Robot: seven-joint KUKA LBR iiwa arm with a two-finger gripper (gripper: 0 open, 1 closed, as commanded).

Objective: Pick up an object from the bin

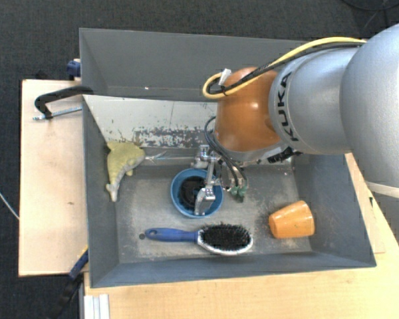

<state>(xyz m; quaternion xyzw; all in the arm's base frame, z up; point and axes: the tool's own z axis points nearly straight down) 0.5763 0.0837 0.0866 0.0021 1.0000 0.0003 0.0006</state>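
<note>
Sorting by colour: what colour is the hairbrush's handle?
The hairbrush handle is blue, clearest in the camera view.

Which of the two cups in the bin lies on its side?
The orange cup at the right; the blue cup in the middle stands upright, mouth up, beneath the gripper.

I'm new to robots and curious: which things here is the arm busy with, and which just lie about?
In hand: gripper, over the round blue bowl mid-bin.
Lying about: blue-handled black hairbrush, orange plastic cup, yellow-green soft toy.
</note>
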